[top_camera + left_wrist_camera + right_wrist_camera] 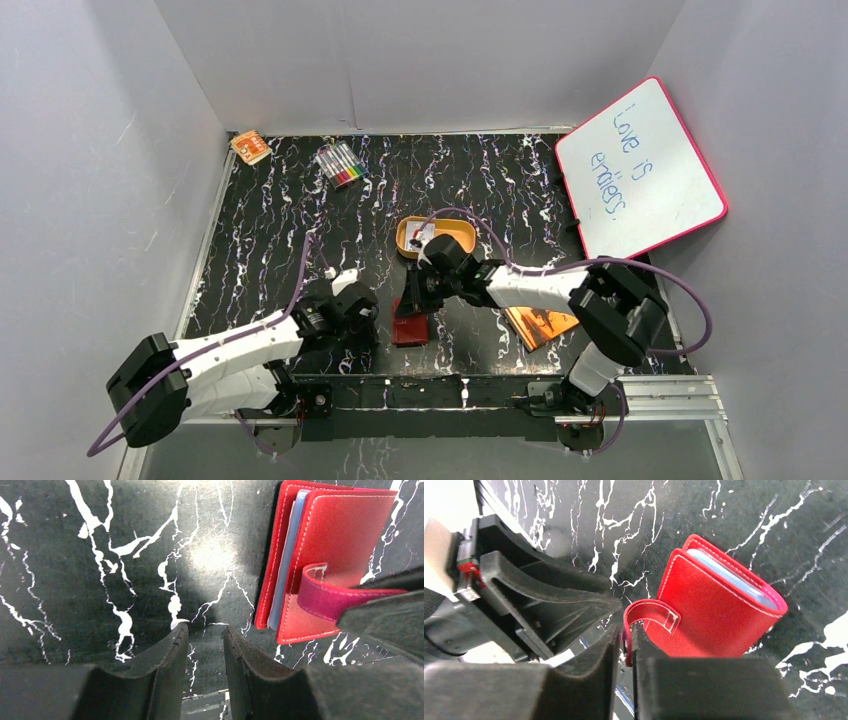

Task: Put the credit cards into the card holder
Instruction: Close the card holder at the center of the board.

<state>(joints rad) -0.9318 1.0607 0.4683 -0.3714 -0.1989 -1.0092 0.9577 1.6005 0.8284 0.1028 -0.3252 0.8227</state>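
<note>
The dark red card holder [410, 327] lies folded on the black marbled table, between the two grippers. Pale blue-grey sheets [287, 565] show edge-on between its covers; I cannot tell whether they are credit cards or pockets. My right gripper [625, 630] is shut on the holder's closing tab [650, 611], which curls up from the cover [714, 610]. My left gripper [205, 630] stands open just left of the holder [345, 535], with nothing between its fingers. A small pale card-like piece [421, 232] lies in the orange tin.
The orange oval tin [450, 240] sits just beyond the right gripper [416, 295]. An orange booklet [540, 322] lies under the right arm. A whiteboard [640, 170] leans at the far right; markers [342, 165] and a small orange box [250, 147] lie at the back.
</note>
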